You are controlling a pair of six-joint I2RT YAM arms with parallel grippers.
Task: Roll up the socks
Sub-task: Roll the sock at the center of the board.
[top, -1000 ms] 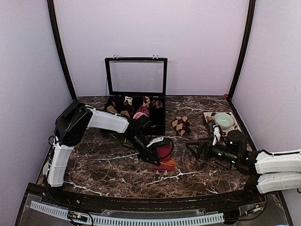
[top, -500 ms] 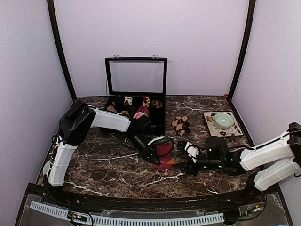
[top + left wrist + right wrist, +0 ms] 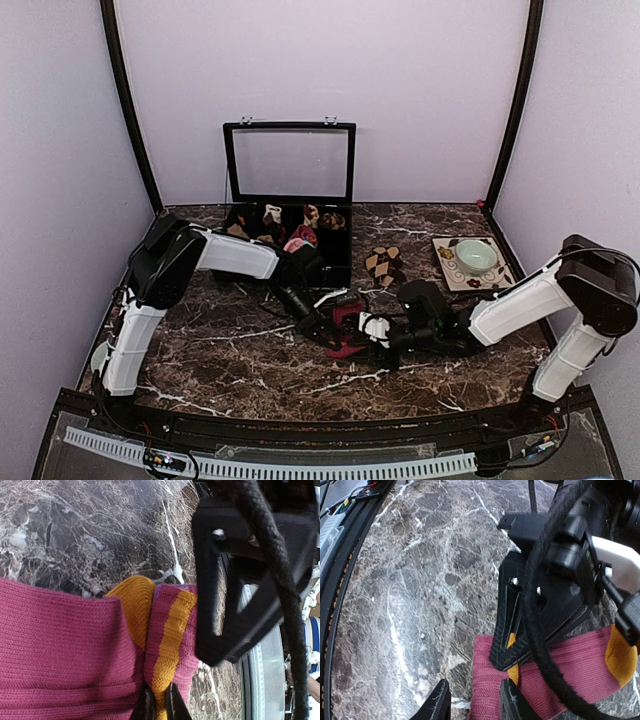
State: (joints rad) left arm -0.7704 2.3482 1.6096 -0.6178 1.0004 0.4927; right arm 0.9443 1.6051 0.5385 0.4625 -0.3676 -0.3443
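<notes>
The left end effector (image 3: 159,706) is pinching the long magenta-and-orange striped knit sock (image 3: 65,650) tight on the dark marbled desk (image 3: 395,580). The right end effector (image 3: 476,702) is straddling its edge, part-open, holding nothing; crowded so close, the two are risking a collision.

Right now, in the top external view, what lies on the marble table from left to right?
Long magenta knitted sock with orange toe → small brown-and-beige diamond-patterned sock → pale green round bowl on patterned square mat
</notes>
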